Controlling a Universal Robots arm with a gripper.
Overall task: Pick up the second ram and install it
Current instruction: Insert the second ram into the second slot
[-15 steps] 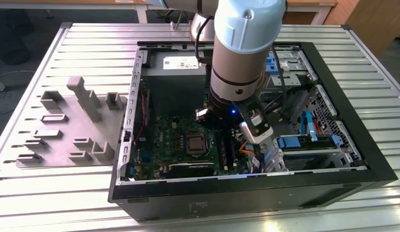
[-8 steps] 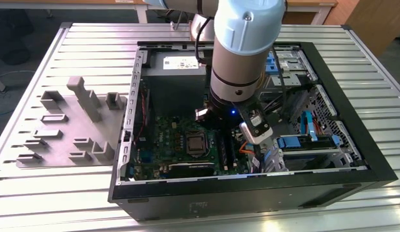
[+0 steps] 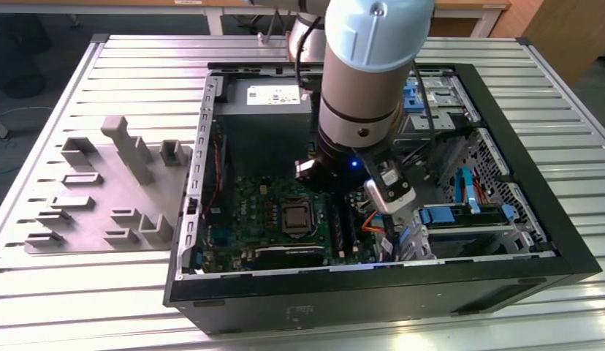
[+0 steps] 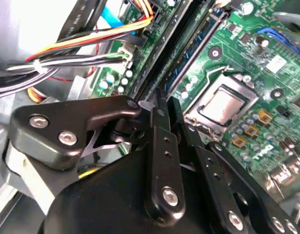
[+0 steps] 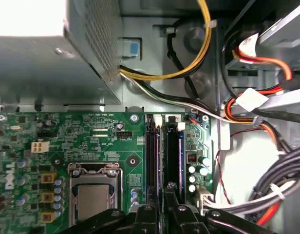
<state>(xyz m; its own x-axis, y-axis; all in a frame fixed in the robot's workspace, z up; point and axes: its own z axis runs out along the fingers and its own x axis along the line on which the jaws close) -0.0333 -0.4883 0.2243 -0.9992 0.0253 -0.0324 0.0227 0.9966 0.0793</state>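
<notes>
Gripper [image 5: 162,204] lowered inside the open computer case [image 3: 565,256] on the table [image 3: 59,285], jaws part open edge-on around the second ram [image 5: 168,161], which stands over the motherboard's memory slots [image 5: 151,156] beside the processor socket [image 5: 94,195]. Judged: picked up; seating unconfirmed.

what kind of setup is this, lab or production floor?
Likely a lab or workshop test cell: an open PC case lies on a slatted metal table, beside a grey fixture block, with wooden benches behind. The gripper sits over the motherboard's memory slots.
</notes>
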